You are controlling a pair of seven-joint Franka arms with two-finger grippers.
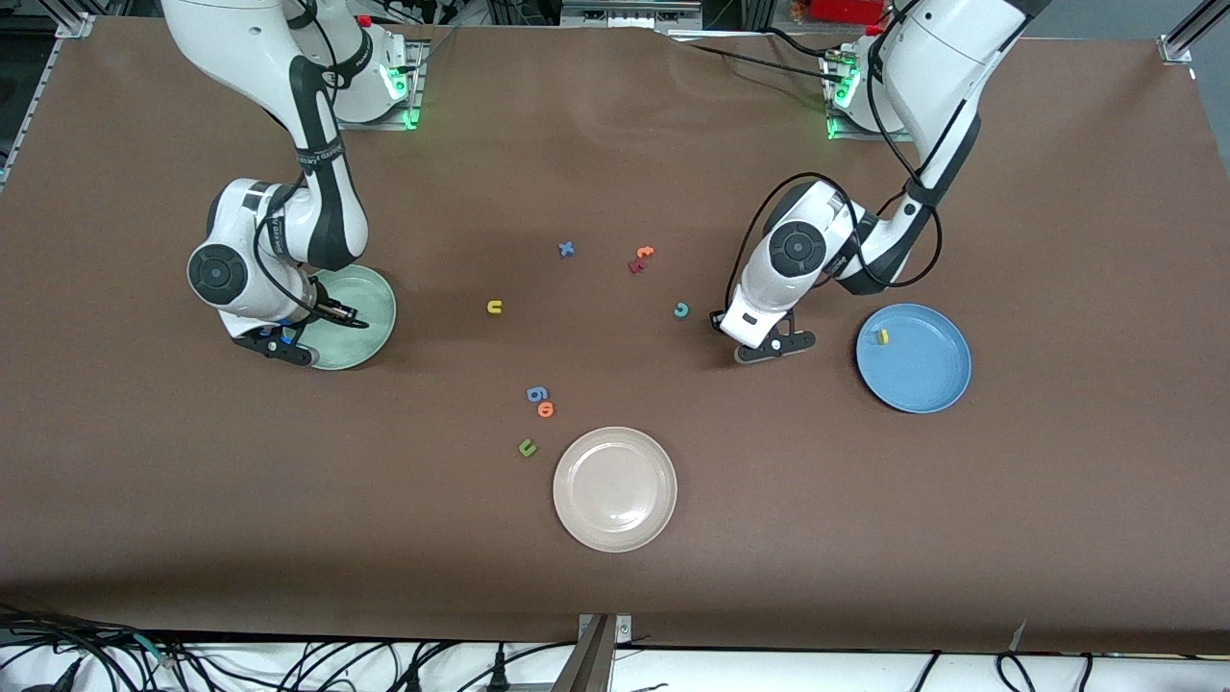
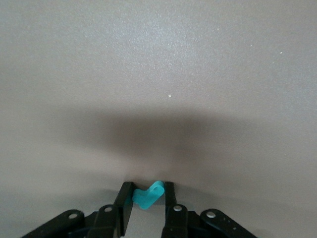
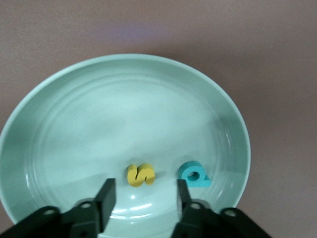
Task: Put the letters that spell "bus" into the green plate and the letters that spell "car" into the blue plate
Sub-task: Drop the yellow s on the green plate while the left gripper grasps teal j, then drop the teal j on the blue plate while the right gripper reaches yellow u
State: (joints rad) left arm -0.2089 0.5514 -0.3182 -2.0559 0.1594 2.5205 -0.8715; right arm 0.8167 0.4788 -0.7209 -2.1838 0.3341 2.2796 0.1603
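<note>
My right gripper (image 3: 143, 191) hangs open just above the green plate (image 3: 124, 104). In that plate lie the yellow "s" (image 3: 140, 174), right off the fingertips, and the teal "b" (image 3: 194, 174) beside it. My left gripper (image 2: 148, 191) is down at the table, shut on the small teal "r" (image 2: 148, 195). In the front view the left gripper (image 1: 769, 348) is between the teal "c" (image 1: 681, 309) and the blue plate (image 1: 922, 375). The yellow "a" (image 1: 881, 335) lies in that plate. The yellow "u" (image 1: 495, 307) lies mid-table. The right gripper (image 1: 286, 342) is over the green plate (image 1: 375, 317).
A beige-white plate (image 1: 615, 488) sits nearest the front camera. Near it lie an olive "u" (image 1: 527, 447), an orange "o" (image 1: 546, 409) and a blue "6" (image 1: 536, 393). Farther from the camera lie a blue "x" (image 1: 566, 249), an orange "t" (image 1: 644, 253) and a red letter (image 1: 635, 265).
</note>
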